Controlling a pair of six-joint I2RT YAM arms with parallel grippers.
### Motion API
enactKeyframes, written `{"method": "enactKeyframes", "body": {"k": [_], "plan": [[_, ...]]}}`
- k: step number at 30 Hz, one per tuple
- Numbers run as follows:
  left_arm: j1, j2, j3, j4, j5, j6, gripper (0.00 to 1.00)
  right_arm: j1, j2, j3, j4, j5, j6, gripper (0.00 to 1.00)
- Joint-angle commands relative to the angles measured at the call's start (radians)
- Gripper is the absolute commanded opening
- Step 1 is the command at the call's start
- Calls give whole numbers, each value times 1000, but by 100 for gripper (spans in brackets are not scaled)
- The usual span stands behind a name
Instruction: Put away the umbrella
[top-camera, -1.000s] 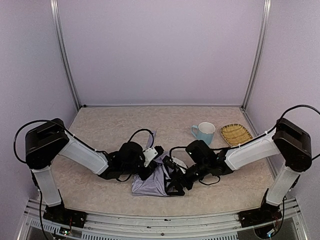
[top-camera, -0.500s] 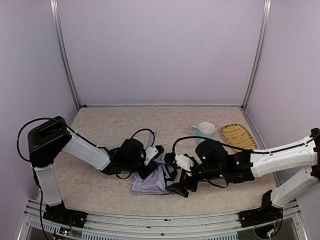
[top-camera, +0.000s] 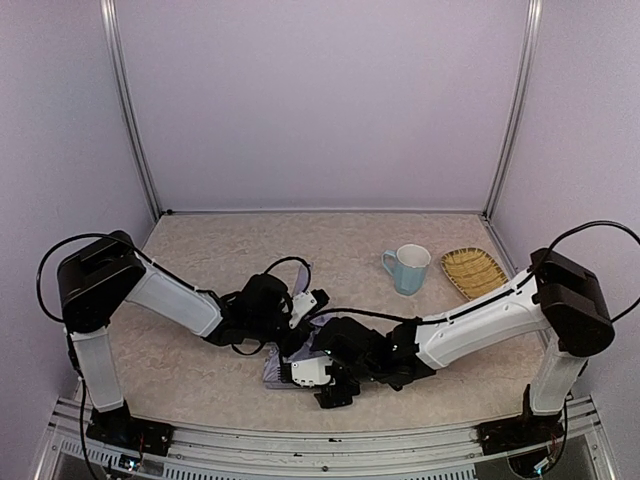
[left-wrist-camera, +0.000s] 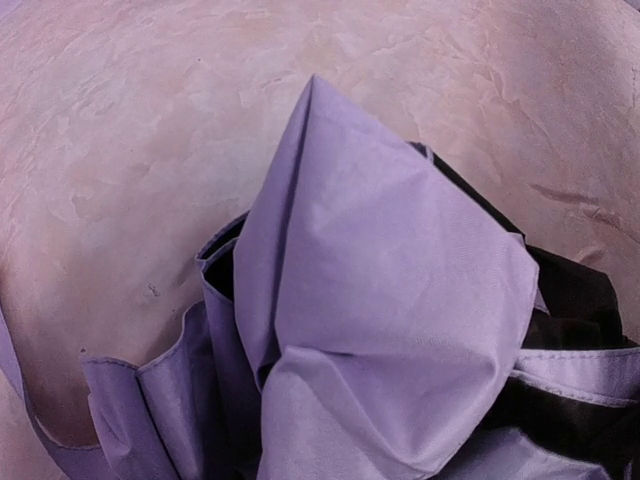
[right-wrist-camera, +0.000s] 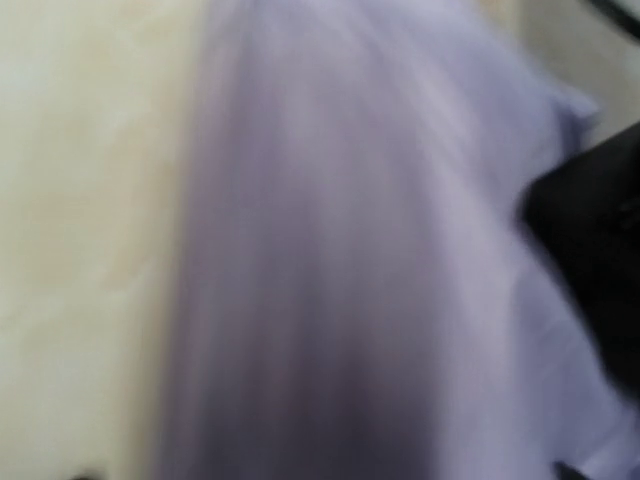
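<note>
The pale lavender umbrella (top-camera: 278, 370) lies crumpled on the table near the front centre, mostly covered by both grippers. My left gripper (top-camera: 312, 305) rests on its far end. In the left wrist view bunched umbrella fabric (left-wrist-camera: 380, 300) with black lining fills the lower middle of the frame and hides the fingers, as if gathered in the jaws. My right gripper (top-camera: 325, 385) lies low over the umbrella's near edge. The right wrist view is blurred, showing lavender fabric (right-wrist-camera: 330, 280), a dark shape at the right and bare table at the left; its fingers are hidden.
A light blue mug (top-camera: 408, 268) stands at the back right, with a yellow woven tray (top-camera: 472, 268) to its right. The enclosure walls and metal posts ring the table. The right arm stretches low across the front of the table.
My right gripper has swung from the umbrella's right side round to its near front edge, moving left. The left gripper has stayed on the umbrella.
</note>
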Motion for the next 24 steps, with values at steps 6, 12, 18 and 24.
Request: {"method": "enactKeyframes", "body": {"k": [6, 12, 18, 24], "plan": [[17, 76, -11, -170, 43, 46, 0, -88, 134, 48, -108, -34, 25, 65], [54, 40, 9, -162, 32, 16, 9, -94, 124, 44, -153, -131, 88, 43], [127, -183, -59, 58, -65, -21, 64, -98, 111, 44, -237, -261, 178, 35], [167, -426, -171, 193, -125, 0, 72, -103, 94, 42, -310, -404, 279, 32]]}}
